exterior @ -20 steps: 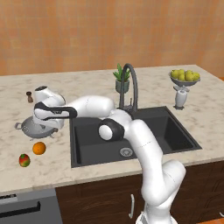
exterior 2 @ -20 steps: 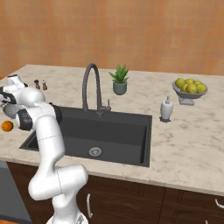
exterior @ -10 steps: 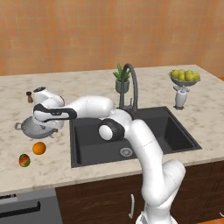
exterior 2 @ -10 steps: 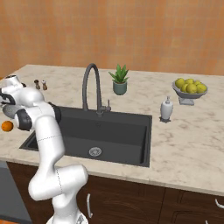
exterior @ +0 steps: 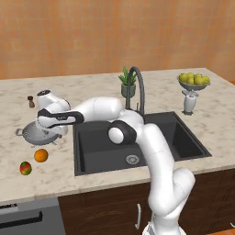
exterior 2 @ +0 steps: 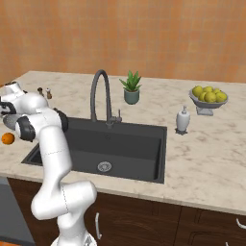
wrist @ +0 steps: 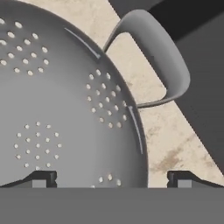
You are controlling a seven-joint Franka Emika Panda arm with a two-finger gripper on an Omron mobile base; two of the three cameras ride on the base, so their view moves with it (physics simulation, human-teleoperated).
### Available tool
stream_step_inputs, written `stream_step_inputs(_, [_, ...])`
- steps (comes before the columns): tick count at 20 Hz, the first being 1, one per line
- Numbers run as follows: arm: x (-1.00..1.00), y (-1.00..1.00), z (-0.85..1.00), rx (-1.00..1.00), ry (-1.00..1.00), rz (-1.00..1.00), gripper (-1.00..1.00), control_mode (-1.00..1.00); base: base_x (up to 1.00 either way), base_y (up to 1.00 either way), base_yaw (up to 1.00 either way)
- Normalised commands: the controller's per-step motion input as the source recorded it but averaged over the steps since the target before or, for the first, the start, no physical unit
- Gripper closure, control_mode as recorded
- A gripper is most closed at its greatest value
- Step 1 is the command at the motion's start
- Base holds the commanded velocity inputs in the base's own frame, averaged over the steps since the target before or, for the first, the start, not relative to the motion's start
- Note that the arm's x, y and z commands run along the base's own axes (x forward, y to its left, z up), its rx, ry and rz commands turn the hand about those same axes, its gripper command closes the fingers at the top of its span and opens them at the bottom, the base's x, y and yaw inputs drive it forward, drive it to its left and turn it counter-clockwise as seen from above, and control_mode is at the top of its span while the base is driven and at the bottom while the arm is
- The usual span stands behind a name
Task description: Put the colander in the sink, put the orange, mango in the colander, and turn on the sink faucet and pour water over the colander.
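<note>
The grey perforated colander [exterior: 33,133] sits on the counter left of the black sink [exterior: 98,147]. My gripper [exterior: 49,132] hangs open right over the colander's sink-side rim. In the hand view the colander [wrist: 57,109] lies close below, its loop handle [wrist: 168,65] pointing toward the sink. The rim passes between my open gripper [wrist: 113,179] fingers, which hold nothing. The orange [exterior: 41,155] [exterior 2: 7,138] and the red-green mango [exterior: 25,168] lie on the counter in front of the colander. The gooseneck sink faucet [exterior: 139,88] [exterior 2: 99,93] stands behind the basin [exterior 2: 115,144].
A potted plant [exterior: 127,82] stands behind the faucet. At the right are a soap dispenser [exterior 2: 182,120] and a pedestal bowl of yellow-green fruits [exterior 2: 207,96]. A small pepper mill [exterior: 30,101] stands behind the colander. The counter's front edge runs just past the mango.
The hand has shifted slightly toward the sink. Fruits and colander have not moved.
</note>
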Motion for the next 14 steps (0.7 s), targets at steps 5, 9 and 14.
stream_step_inputs(5, [-0.13, -0.25, -0.27, 0.10, -0.10, 0.00, -1.00, -1.00, 0.00, 0.00, 0.00])
stream_step_inputs(9, [-0.03, -0.05, -0.22, 0.03, -0.06, 0.00, -1.00, -1.00, 0.00, 0.00, 0.00])
stream_step_inputs(14, [0.00, 0.00, 0.00, 0.00, 0.00, 0.00, -1.00, -1.00, 0.00, 0.00, 0.00])
